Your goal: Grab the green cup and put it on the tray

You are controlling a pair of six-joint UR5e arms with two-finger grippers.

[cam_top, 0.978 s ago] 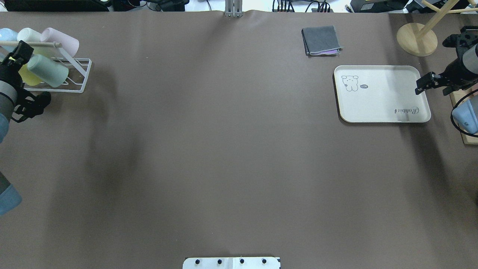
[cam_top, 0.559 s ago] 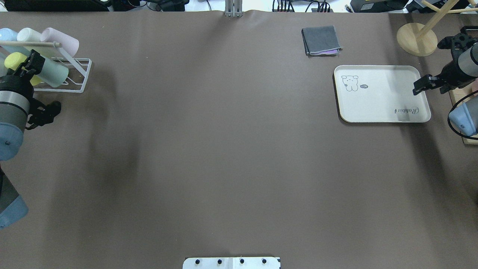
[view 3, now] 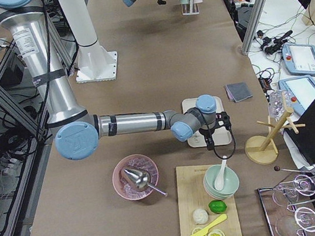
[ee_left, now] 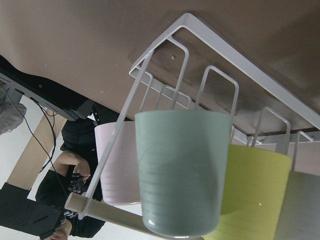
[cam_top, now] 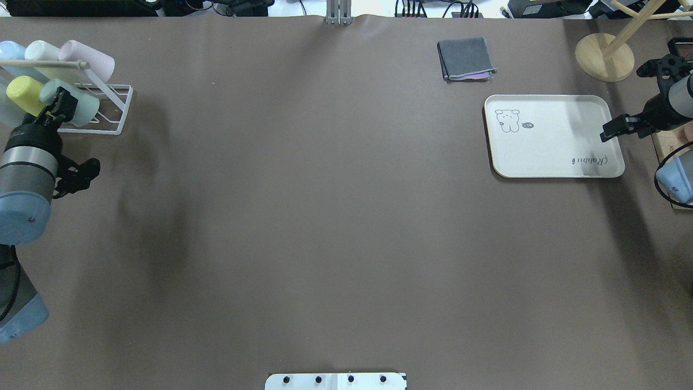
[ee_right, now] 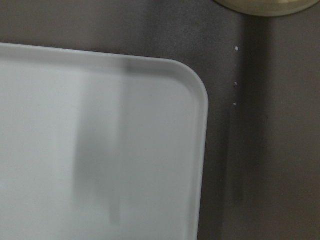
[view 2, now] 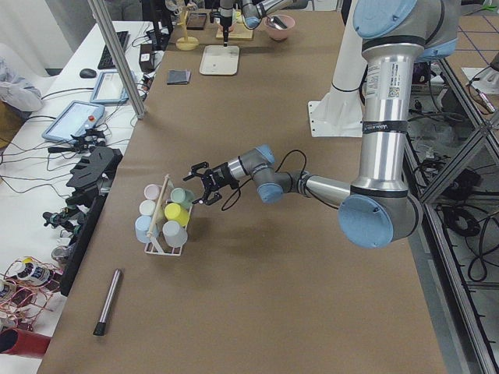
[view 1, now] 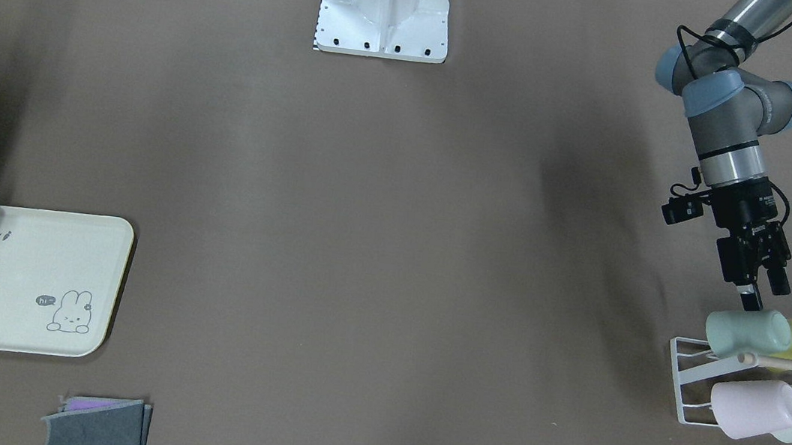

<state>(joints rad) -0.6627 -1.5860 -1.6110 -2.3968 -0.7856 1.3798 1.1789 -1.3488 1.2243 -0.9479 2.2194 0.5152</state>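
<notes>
- The muted green plastic cup (cam_top: 85, 111) stands upside down in the white wire rack (ee_left: 240, 57) at the upper left of the overhead view. The cream rectangular tray (cam_top: 547, 146) sits well apart at the right.
- The left gripper (cam_top: 62, 101) is right at the cup, its jaws parted and holding nothing.
- The yellow plastic cup (cam_top: 21, 92) touches the green one, so closing jaws could clip it or a wire loop.
- The light rack might drag along if the cup is pulled crookedly off its wire.
- The smooth tapered wall could slip during the long carry across the table.
- The right gripper (cam_top: 609, 131) hangs over the tray's right edge and may crowd the placing; its jaws are open.
- A wooden rod (cam_top: 43, 64) tops the rack, and a folded grey cloth (cam_top: 466, 58) lies just above the tray.
</notes>
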